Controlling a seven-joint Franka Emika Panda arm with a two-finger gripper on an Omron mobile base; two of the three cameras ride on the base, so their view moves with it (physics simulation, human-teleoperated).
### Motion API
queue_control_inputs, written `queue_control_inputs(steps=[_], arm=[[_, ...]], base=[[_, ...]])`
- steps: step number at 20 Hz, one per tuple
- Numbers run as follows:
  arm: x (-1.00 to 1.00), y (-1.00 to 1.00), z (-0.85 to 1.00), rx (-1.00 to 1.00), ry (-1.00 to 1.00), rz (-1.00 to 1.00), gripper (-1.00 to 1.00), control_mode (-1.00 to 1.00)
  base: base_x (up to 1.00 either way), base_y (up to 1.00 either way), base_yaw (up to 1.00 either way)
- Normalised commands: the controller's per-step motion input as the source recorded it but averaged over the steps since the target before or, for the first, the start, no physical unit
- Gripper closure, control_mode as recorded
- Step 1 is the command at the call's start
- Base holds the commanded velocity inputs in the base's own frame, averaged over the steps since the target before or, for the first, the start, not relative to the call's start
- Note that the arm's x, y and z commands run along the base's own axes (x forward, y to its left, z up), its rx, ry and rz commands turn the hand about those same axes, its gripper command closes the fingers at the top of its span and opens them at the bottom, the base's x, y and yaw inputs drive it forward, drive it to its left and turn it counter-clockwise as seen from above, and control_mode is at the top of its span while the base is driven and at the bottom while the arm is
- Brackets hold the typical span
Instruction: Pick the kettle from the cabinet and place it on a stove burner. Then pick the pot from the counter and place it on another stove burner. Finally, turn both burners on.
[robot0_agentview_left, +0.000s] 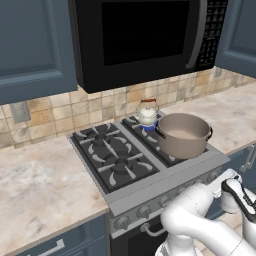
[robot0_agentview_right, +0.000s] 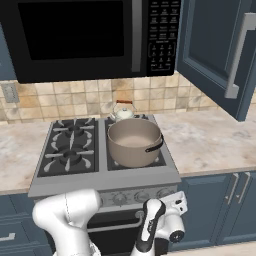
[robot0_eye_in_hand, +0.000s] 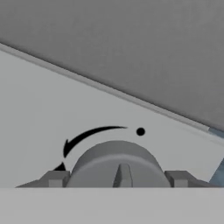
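Note:
The cream kettle (robot0_agentview_left: 148, 114) (robot0_agentview_right: 122, 113) stands on the stove's (robot0_agentview_left: 90, 165) back right burner, with a bit of blue showing under its base. In front of it, the wide taupe pot (robot0_agentview_left: 183, 134) (robot0_agentview_right: 134, 141) sits on the front right burner. My gripper (robot0_agentview_left: 219, 181) (robot0_agentview_right: 167, 196) (robot0_eye_in_hand: 116, 180) is low at the silver knob panel (robot0_agentview_right: 75, 189), near its right end. In the hand view a round grey knob (robot0_eye_in_hand: 114, 162) fills the gap between my two fingertips (robot0_eye_in_hand: 54, 179), which are open on either side of it. A black arrow and dot are printed above it.
The black microwave (robot0_agentview_left: 145, 35) hangs over the stove. The slate-blue cabinet door (robot0_agentview_right: 212, 50) stands open at the upper right, its bar handle (robot0_agentview_right: 239, 55) jutting out. Marbled counter (robot0_agentview_left: 40, 175) (robot0_agentview_right: 215, 140) runs along both sides. The two left burners (robot0_agentview_left: 107, 150) are bare.

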Motion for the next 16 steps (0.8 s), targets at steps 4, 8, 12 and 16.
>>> queue_control_inputs(steps=[4, 8, 12, 16], arm=[[-0.16, -0.05, -0.15, -0.39, -0.15, 0.02, 1.0, -1.0], [-0.19, -0.11, -0.22, -0.35, -0.1, 0.01, 1.0, -1.0], [0.0, -0.29, -0.31, -0.18, -0.02, 0.07, 1.0, -1.0], [-0.02, -0.4, -0.27, -0.13, -0.14, 0.12, 1.0, -1.0]], base=[[0.0, 0.0, 0.0], [0.0, 0.0, 0.0], [0.0, 0.0, 0.0], [0.0, 0.0, 0.0]])
